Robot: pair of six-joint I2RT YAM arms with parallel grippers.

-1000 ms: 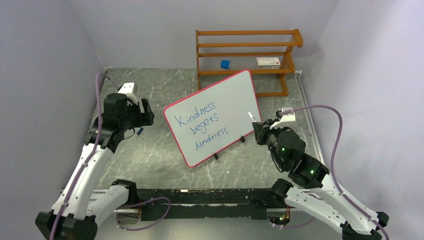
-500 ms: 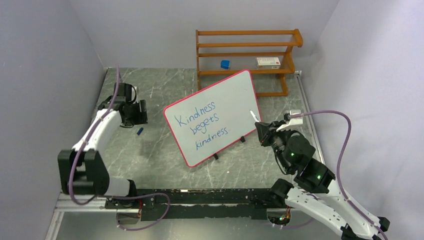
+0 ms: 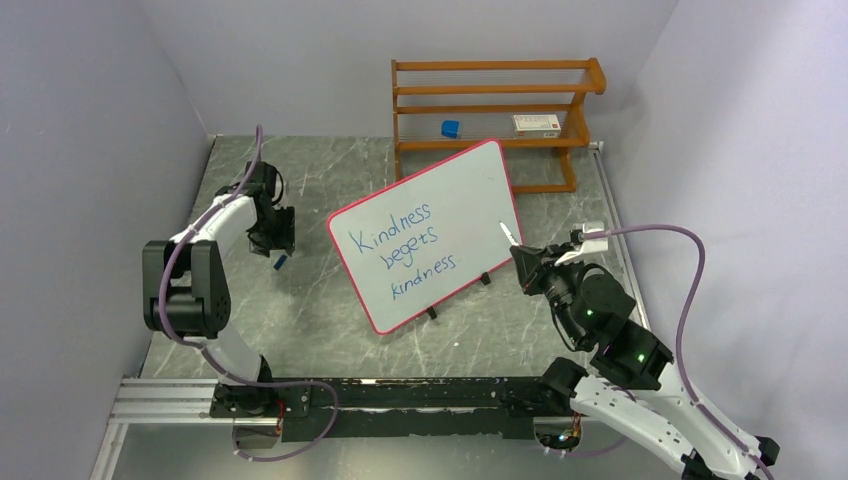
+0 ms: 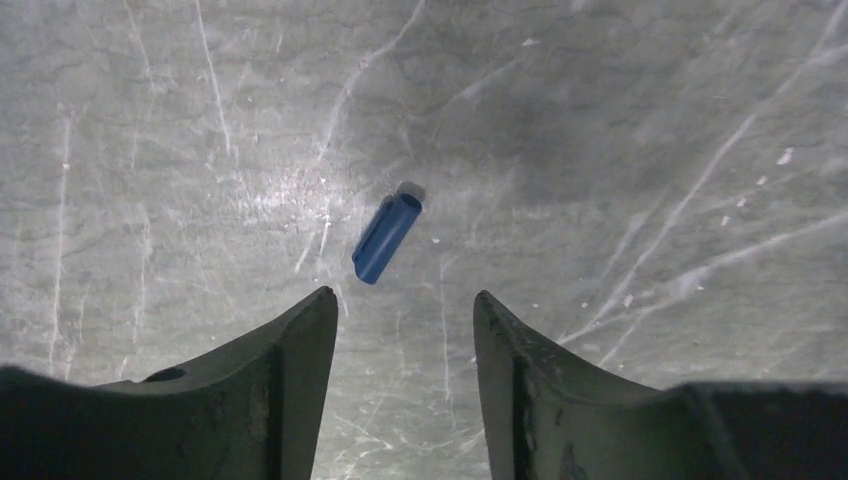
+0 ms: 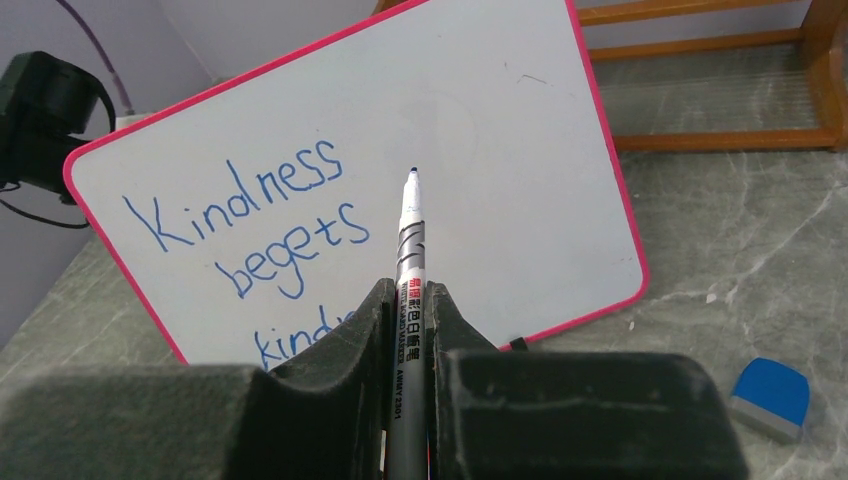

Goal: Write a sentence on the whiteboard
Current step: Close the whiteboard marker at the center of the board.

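The whiteboard (image 3: 455,205) with a red-pink rim stands tilted on small black feet mid-table; it also shows in the right wrist view (image 5: 500,150). The sentence (image 3: 405,248) in blue cursive reads "Kindness begets kindness" in three lines; in the right wrist view (image 5: 260,215) its last line is partly hidden. My right gripper (image 5: 408,292) is shut on a silver whiteboard marker (image 5: 409,250), tip uncapped and off the board, at the board's right (image 3: 528,262). My left gripper (image 4: 402,300) is open above a blue marker cap (image 4: 386,237) lying on the table (image 3: 280,263).
A wooden rack (image 3: 495,110) stands behind the board, holding a small blue block (image 3: 450,128) and a white box (image 3: 536,124). A blue eraser (image 5: 768,397) lies on the table right of the board. Grey walls close in on the left, the back and the right.
My left arm has come down, its gripper now pointing down over the blue cap. My right gripper with the marker has hardly moved.
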